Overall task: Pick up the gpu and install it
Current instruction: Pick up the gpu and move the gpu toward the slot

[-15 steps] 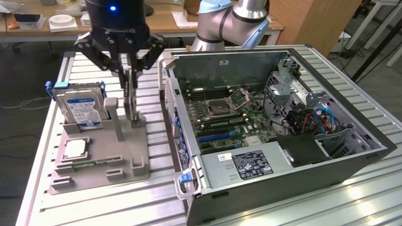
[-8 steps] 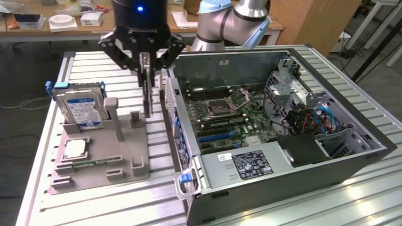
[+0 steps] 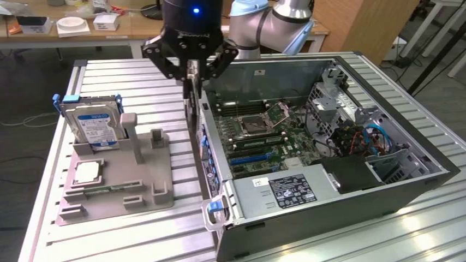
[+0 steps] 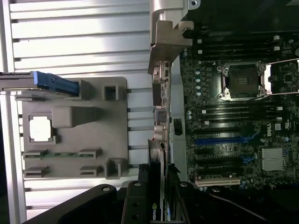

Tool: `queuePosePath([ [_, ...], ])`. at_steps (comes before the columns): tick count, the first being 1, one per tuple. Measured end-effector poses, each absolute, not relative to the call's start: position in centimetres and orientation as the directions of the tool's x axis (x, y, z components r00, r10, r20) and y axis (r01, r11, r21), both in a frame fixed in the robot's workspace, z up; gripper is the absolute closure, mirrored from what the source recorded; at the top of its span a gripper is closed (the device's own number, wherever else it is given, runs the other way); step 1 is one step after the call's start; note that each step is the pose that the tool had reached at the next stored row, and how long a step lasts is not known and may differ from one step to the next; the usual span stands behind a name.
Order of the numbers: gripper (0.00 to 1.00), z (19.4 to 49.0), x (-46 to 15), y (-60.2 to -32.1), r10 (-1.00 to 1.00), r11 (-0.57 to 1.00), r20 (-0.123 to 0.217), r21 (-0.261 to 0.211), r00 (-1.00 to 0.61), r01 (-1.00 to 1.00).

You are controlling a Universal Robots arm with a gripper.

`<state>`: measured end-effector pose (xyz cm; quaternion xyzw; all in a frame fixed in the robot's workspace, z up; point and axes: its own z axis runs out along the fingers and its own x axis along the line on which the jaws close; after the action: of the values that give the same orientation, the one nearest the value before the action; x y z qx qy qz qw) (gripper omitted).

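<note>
- Starting at the exterior view's left, on the slatted worktop (image 3: 124,229) I count one grey holder (image 3: 156,185).
- It carries one hard drive (image 3: 93,126) standing upright, one square CPU chip (image 3: 87,172) lying flat, and one memory stick (image 3: 102,189) lying in a slot along its near edge.
- I see no card left on the holder, so I judge the pick-up half of the job done.
- Next across is my one gripper (image 3: 191,73), its jaws drawn in narrow and clamped on the one gpu (image 3: 189,90).
- The card hangs edge-on and upright, clear of the holder, up over the wall of the case that faces the holder. In the wrist view it sits pinched between the fingers (image 4: 157,182).
- Further to the right is one open computer case (image 3: 350,213) with one motherboard (image 3: 269,136) inside. Its one processor socket (image 3: 255,124) is open and bare.
- The blue expansion slots (image 3: 251,158) have nothing seated in them that I can see. I can't count them with confidence.
- One power supply (image 3: 287,191) sits at the case's near end.
- As I judge it, the install is what's left: the gpu is held above the case and sits in no slot yet.
</note>
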<state>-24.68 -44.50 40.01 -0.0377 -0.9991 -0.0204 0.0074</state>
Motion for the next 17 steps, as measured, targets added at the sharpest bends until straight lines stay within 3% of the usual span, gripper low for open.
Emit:
queuePosePath([
  [17,0.74,40.5,-17.6,-44.5,0.064,0.997,0.024,0.04,-0.998,0.065],
])
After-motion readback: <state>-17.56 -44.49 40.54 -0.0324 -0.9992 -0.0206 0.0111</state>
